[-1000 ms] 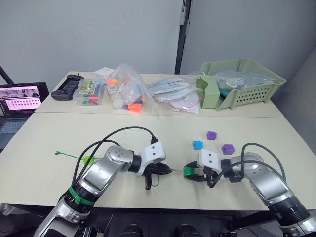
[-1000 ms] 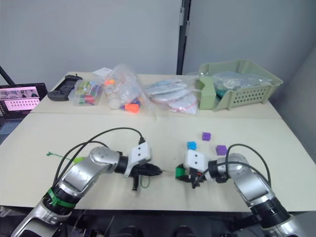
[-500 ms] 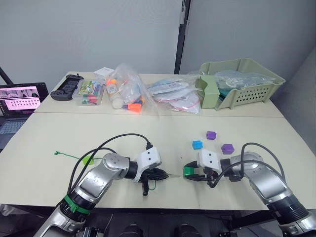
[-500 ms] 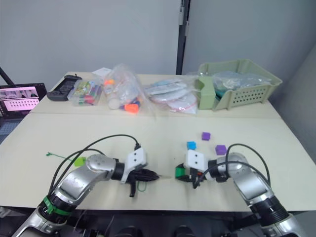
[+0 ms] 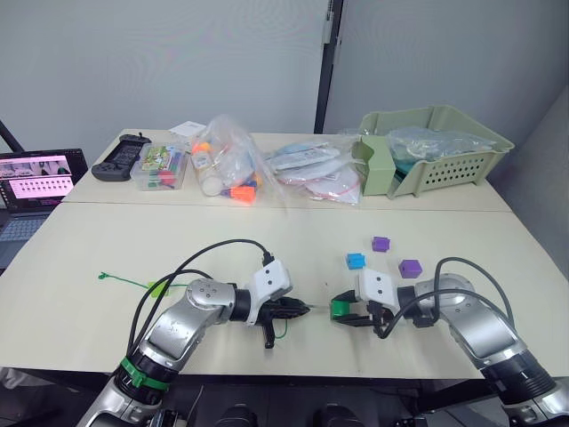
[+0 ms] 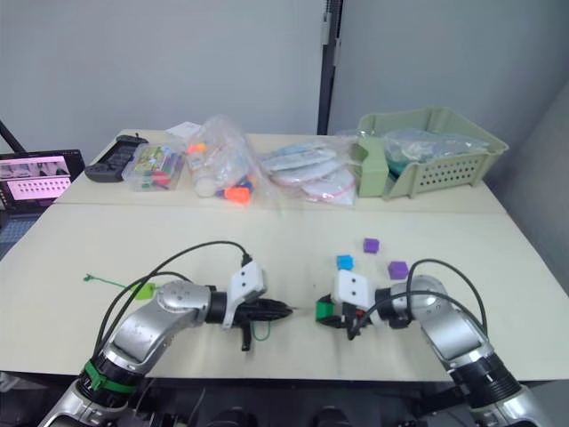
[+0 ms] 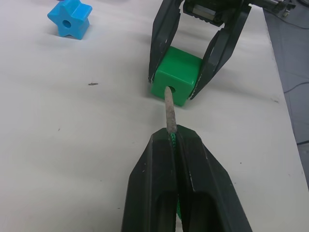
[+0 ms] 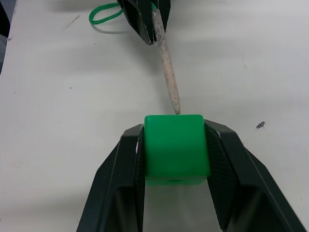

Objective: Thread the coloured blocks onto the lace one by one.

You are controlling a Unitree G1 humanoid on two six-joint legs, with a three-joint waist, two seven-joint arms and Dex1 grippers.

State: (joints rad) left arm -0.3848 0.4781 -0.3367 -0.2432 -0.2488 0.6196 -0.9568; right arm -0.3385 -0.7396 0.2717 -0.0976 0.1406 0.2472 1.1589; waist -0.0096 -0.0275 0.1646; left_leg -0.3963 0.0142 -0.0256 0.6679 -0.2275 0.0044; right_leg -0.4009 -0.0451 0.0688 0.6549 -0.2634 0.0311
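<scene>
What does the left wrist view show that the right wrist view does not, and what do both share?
Left wrist view: the hole in the green cube with the lace tip at its mouth, and a blue star bead. Right wrist view: a loop of green cord on the table. Both: the right end effector clamping the cube and the left end effector pinching the lace.

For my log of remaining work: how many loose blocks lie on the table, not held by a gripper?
3: two purple cubes and a blue block beyond the right gripper; the lime green block by the left arm is already on the lace. The bags may hide more.
</scene>
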